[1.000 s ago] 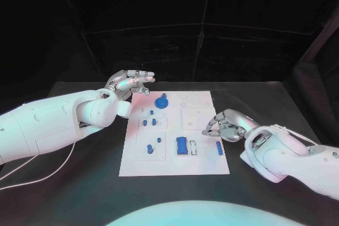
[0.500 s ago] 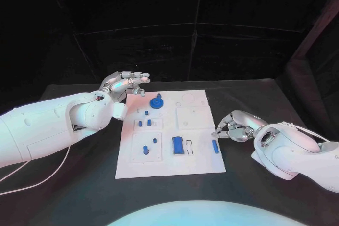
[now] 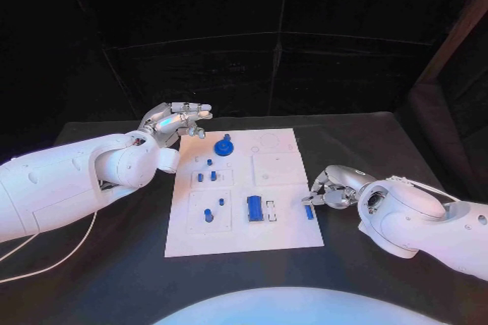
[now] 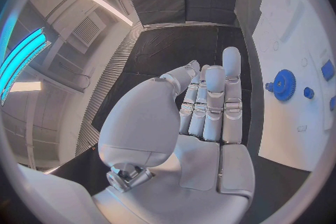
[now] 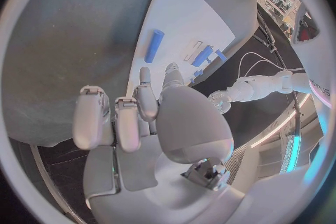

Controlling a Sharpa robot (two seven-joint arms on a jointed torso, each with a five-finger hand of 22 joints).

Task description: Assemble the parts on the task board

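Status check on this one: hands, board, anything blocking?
Left hand open, raised beyond the task board's far left corner. Right hand empty, fingers curled, at the board's right edge beside the blue bar. Nothing blocking.

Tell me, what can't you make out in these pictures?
- Right hand, head view: the view from above hides how high the fingertips are over the task board.
- Small blue pegs, head view: too small to tell standing from lying.
- Blue gear, left wrist view: fisheye rim cuts off the board beyond it.
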